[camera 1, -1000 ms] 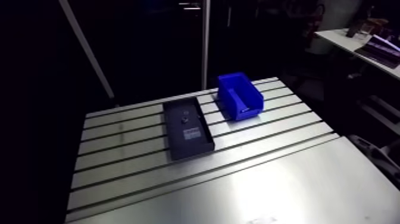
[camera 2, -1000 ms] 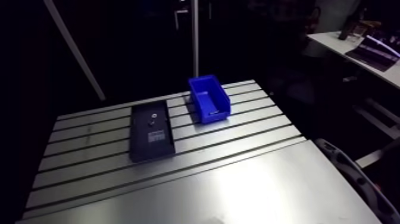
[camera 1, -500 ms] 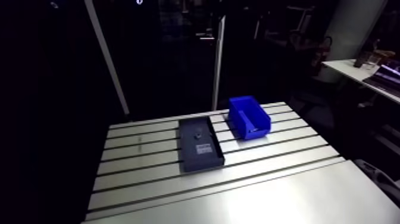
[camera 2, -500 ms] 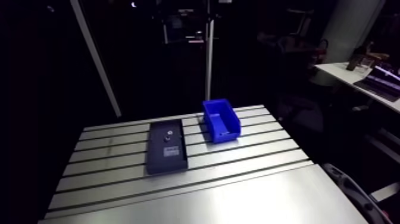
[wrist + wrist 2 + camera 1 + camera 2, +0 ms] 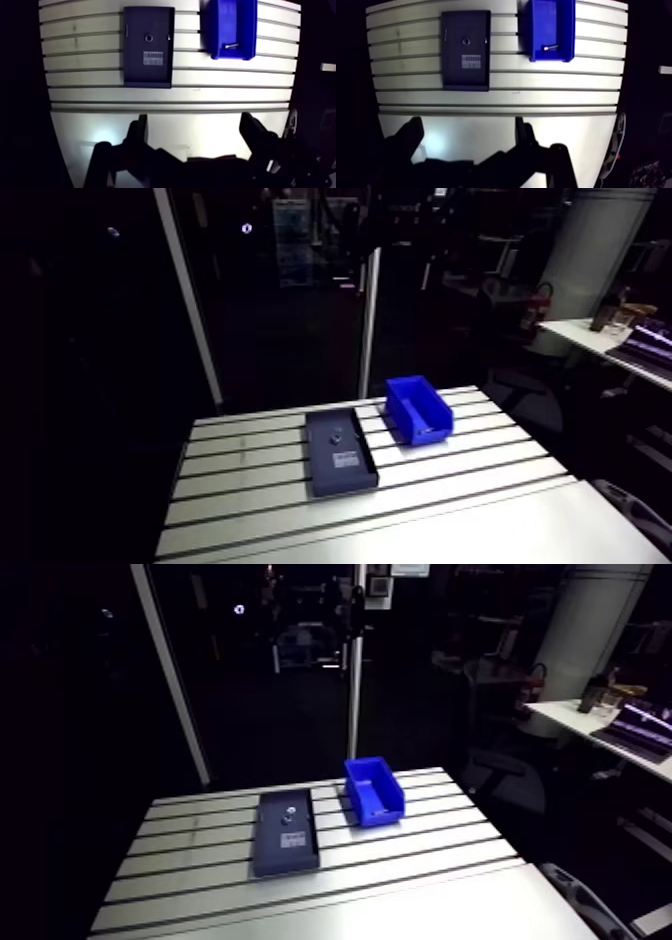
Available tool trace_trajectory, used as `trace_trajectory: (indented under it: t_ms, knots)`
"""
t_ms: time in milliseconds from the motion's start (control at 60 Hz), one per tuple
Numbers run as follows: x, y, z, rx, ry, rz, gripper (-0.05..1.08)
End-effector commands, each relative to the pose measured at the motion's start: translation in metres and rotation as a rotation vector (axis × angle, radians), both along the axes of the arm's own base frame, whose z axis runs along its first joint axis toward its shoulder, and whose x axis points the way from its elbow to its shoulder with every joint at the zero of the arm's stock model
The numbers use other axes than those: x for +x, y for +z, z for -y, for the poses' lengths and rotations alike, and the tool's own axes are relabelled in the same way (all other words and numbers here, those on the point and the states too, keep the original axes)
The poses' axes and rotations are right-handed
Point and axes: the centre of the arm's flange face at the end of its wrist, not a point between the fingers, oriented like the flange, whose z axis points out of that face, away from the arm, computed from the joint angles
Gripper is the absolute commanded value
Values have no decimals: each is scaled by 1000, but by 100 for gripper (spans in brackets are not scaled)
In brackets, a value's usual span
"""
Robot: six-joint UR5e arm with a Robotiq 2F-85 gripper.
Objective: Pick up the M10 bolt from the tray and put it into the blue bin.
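The gripper point(image 5: 196, 134) is open. Its 2 fingers point(image 5: 137, 131) stand wide apart with nothing between them. It hangs high over the bare near part of the table point(image 5: 100, 80), well apart from the things.

The M10 bolt point(image 5: 148, 37) looks like a small round dot. It sits in the black tray point(image 5: 135, 70), just past a white label point(image 5: 153, 58) as seen from the gripper. The blue bin point(image 5: 250, 30) stands just beside the tray. A small pale thing point(image 5: 231, 45) lies in the bin, and I cannot tell what it is.

I think the job is at its first step: go and get the bolt. To do it well, the gripper should first move ahead until the bolt is right under it, between the 2 fingers. Then it should go straight down, slowly. The bolt is small and round, so it may roll or slip. The fingers should go low, one on each side, and close gently on it. They should stay off the tray's walls. Then it should lift straight up before going to the bin.
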Motion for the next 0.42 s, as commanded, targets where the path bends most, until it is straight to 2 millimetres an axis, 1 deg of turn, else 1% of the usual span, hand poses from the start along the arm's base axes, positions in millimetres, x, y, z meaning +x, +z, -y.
trace_trajectory:
  t_ms: [17, 417]
  knots:
    - [-3, -2, -1, 7, -1, -11, 0]
    - [-3, -7, 0, -3, -2, -4, 0]
